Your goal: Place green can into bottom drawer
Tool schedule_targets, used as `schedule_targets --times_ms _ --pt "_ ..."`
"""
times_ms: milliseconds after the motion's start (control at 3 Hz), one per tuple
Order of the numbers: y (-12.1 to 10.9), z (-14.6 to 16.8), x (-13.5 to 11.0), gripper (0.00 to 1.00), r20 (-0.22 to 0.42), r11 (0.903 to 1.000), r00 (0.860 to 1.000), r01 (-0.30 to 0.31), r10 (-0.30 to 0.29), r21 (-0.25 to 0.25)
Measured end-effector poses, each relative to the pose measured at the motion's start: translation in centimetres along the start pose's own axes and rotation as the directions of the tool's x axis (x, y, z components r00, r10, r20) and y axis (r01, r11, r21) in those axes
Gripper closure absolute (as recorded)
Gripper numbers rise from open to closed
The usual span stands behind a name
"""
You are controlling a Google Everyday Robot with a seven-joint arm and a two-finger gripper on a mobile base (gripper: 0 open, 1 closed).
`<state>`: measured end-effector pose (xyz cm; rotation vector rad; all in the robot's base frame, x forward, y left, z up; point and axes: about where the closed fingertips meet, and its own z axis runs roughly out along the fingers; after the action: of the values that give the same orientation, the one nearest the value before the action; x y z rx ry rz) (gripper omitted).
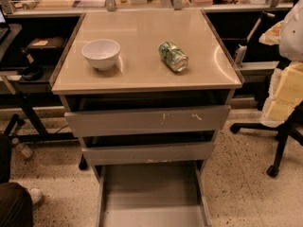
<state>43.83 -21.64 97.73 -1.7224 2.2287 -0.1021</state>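
Note:
The green can [173, 56] lies on its side on the beige cabinet top [142, 74], right of centre, with a silver end facing the front. The bottom drawer [151, 193] is pulled far out below the cabinet, showing a plain grey floor and thin side walls with nothing on it. The gripper is partly in view at the right edge of the camera view.
A white bowl [101, 53] stands on the left of the cabinet top. The top drawer front with white scratches [147, 119] and the middle drawer front [149, 152] stick out slightly. An office chair base [279, 141] is at the right, a dark stand [23, 103] at the left.

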Motion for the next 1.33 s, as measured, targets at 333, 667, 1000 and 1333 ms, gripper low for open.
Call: schedule_targets --times_ms 333,667,1000,1333 --pt "0.0 0.0 0.0 0.0 0.0 1.0 1.0 0.0 0.0 0.0" --pt "-0.4 0.4 -0.4 0.0 -0.01 0.9995 1.0 -0.026 0.027 0.02" --pt "-2.5 1.8 -1.2 0.0 -0.056 0.9963 0.995 -0.079 0.081 0.035" --pt "-5.3 3.2 -2.4 0.0 -0.116 0.9901 0.984 -0.126 0.132 0.062"
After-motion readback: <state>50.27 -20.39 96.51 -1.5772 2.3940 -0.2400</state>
